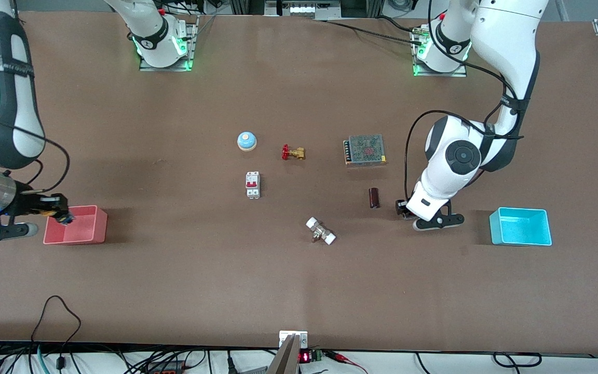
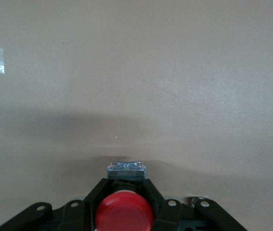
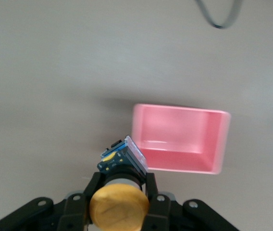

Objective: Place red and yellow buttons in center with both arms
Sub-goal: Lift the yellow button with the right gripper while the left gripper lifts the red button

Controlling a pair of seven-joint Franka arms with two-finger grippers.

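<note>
My left gripper is shut on the red button. It holds the black body behind the round red cap, and the clear blue end block sticks out past the fingertips. It hangs low over bare brown tabletop beside a dark cylinder. My right gripper is shut on the yellow button, with its fingers on the black body. It is over the edge of the pink bin, which also shows in the right wrist view.
A blue-and-white bell, a brass valve with a red handwheel, a white circuit breaker, a metal mesh box and a white-capped fitting lie around the table's middle. A cyan bin stands toward the left arm's end.
</note>
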